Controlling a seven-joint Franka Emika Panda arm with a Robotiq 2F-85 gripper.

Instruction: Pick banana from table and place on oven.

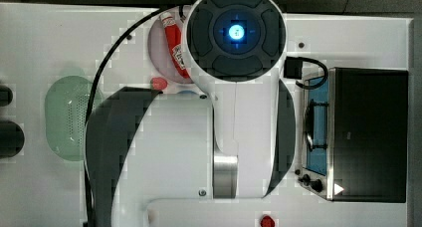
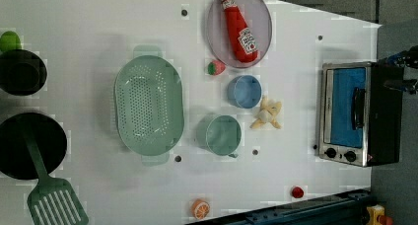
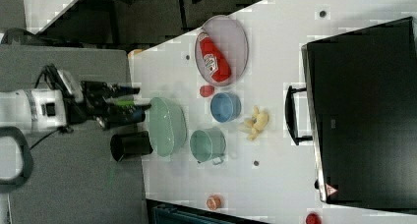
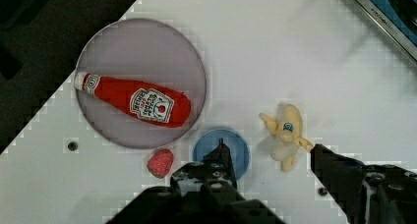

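Observation:
The banana [image 4: 285,135] is a pale yellow peeled piece lying on the white table [image 4: 295,52] beside the blue cup [image 4: 236,144]. In the left view the banana [image 2: 267,114] lies between the blue cup [image 2: 244,92] and the oven [image 2: 355,114], and in the right view the banana [image 3: 255,122] lies just off the oven's [image 3: 364,116] door handle. My gripper [image 4: 268,157] hangs well above the table, open, with nothing between its fingers. In the wrist view the banana shows in the gap between them. In the right view the gripper [image 3: 140,98] shows at the left.
A plate [image 2: 263,18] holds a ketchup bottle [image 2: 240,27]. A red strawberry piece [image 2: 215,67], a green mug [image 2: 222,134] and a green colander [image 2: 148,104] stand near the banana. An orange slice [image 2: 200,208], black pans and a spatula [image 2: 54,200] lie further off.

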